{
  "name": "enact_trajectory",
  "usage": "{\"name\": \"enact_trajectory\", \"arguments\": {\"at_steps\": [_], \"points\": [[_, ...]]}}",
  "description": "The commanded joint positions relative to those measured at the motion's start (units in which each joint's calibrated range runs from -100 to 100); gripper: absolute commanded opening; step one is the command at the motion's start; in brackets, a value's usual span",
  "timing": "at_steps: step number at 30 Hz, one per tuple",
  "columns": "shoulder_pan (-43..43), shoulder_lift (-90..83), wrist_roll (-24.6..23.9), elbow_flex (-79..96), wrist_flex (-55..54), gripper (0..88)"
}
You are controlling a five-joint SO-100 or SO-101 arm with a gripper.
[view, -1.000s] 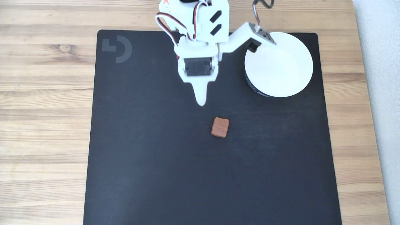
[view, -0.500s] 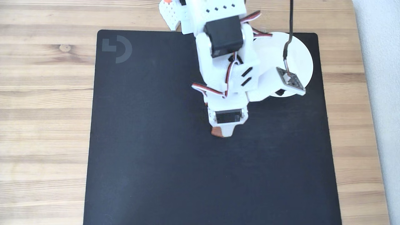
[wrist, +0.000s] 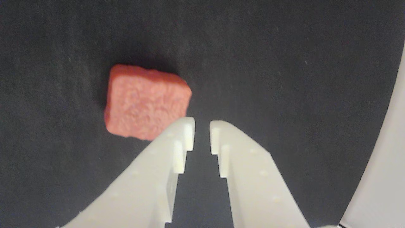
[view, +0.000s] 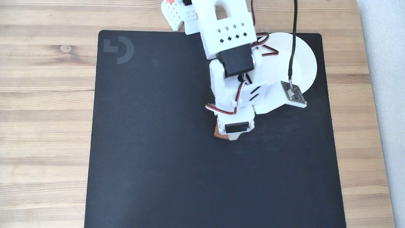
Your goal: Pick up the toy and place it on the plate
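Black mat (view: 152,158) with grey logo (view: 118,49) on wooden table (view: 44,110)

White printed-plastic arm (view: 232,66), upper shell pierced with small diamond-shaped holes; black servo blocks set into the joints. Red-white-black ribbon wires loop along its sides, and a black cable runs to a small circuit board (view: 294,94) at right. Two pale, tapered, step-notched plastic fingers (wrist: 250,171) in the wrist view.

toy (wrist: 145,101): rough, grainy, matt, perhaps foam
claw (wrist: 202,134): smooth white plastic, faint layer lines
mat (view: 158,158): black, matt, finely textured cloth-like face
tabletop (view: 44,95): pale wood grain, low sheen
plate (view: 308,61): smooth white, slightly glossy
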Motion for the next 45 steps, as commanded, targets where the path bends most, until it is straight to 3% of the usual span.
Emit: {"name": "enact_trajectory", "arguments": {"at_steps": [1, 26, 45], "points": [[0.4, -0.2, -0.2, -1.9, -0.4, 2.2], [2.1, -0.4, -0.2, 0.8, 7.6, 2.3], [2.1, -0.2, -0.2, 0.8, 6.8, 2.3]]}}
